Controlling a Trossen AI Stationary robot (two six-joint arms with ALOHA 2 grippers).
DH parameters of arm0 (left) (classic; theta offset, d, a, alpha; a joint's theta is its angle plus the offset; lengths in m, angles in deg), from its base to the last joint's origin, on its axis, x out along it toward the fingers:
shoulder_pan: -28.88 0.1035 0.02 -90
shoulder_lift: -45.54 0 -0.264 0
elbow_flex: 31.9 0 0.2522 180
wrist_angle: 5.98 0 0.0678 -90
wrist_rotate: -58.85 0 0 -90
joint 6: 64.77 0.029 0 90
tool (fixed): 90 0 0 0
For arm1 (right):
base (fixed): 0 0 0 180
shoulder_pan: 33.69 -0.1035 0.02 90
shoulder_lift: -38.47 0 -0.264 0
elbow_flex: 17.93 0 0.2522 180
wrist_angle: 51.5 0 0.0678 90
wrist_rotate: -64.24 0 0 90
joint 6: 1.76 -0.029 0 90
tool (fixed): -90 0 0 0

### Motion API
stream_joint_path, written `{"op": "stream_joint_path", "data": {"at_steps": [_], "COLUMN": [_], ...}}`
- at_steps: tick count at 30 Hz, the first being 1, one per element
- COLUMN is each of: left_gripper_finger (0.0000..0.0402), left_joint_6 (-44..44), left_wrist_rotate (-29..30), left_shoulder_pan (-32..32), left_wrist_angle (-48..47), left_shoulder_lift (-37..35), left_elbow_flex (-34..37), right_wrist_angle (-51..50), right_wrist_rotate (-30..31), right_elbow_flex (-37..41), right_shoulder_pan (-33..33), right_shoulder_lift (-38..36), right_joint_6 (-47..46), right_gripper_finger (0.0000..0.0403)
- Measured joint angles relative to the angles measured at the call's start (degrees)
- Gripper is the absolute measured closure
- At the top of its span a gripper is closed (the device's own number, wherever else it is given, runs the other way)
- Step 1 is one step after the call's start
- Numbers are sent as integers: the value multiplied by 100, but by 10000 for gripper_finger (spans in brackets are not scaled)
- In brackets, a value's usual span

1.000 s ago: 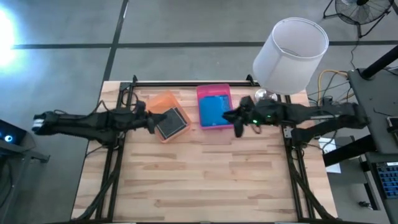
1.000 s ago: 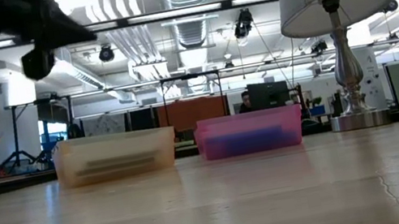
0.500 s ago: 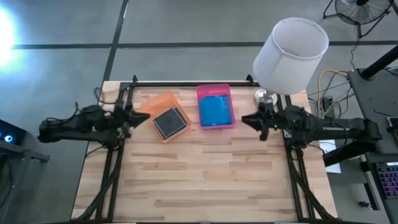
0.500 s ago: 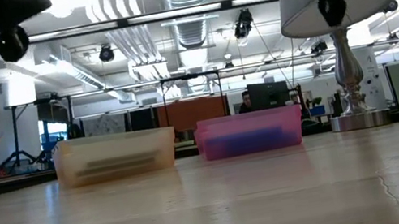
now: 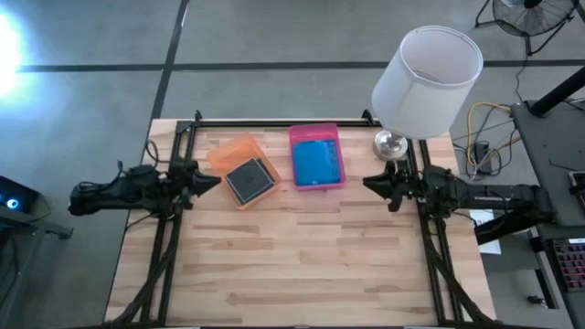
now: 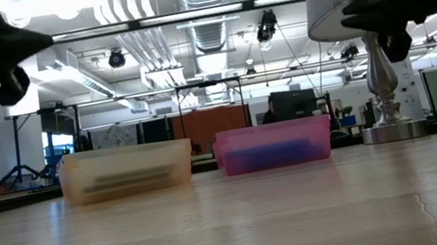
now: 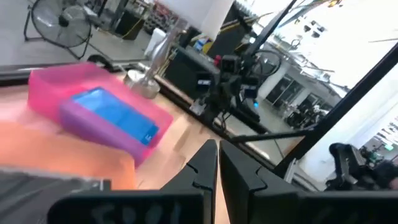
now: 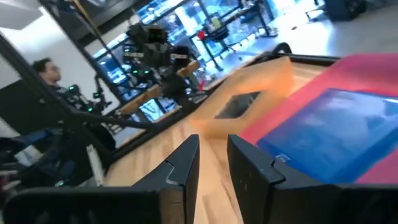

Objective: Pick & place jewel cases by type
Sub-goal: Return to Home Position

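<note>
A blue jewel case [image 5: 317, 164] lies flat in the pink tray [image 5: 313, 133]; the left wrist view shows the same blue case [image 7: 112, 112]. A dark grey jewel case [image 5: 250, 181] lies in the orange tray [image 5: 233, 150]. My left gripper [image 5: 217, 180] hovers shut by the table's left edge, left of the orange tray; its fingers nearly meet in the left wrist view [image 7: 217, 149]. My right gripper [image 5: 367, 183] hovers near the right edge, right of the pink tray, open by a narrow gap [image 8: 212, 146]. Neither holds anything.
A lamp with a white shade [image 5: 427, 68] and a silver base [image 5: 391, 143] stands at the far right corner, just beyond my right arm. Both trays [image 6: 126, 170] [image 6: 274, 145] sit along the far side. Bare wooden tabletop [image 5: 302, 256] fills the near half.
Both arms have drawn back from the trays. The left gripper moved toward the table's left edge, away from the orange tray. The right gripper moved toward the right edge, away from the pink tray, and came lower. The cases and trays have stayed put.
</note>
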Motion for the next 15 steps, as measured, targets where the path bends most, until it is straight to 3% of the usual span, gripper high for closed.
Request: {"op": "stream_joint_path", "data": {"at_steps": [8,15], "left_gripper_finger": [401,401], "left_joint_6": [-14,-8], "left_wrist_rotate": [-3,11], "left_shoulder_pan": [0,-2], "left_wrist_angle": [-3,50], "left_shoulder_lift": [-28,-36], "left_elbow_flex": [972,934], "right_wrist_angle": [7,5], "right_wrist_rotate": [-10,1], "right_elbow_flex": [15,96], "right_shoulder_pan": [2,-202], "right_shoulder_lift": [-179,-409], "right_joint_6": [0,2], "right_gripper_finger": [329,320]}}
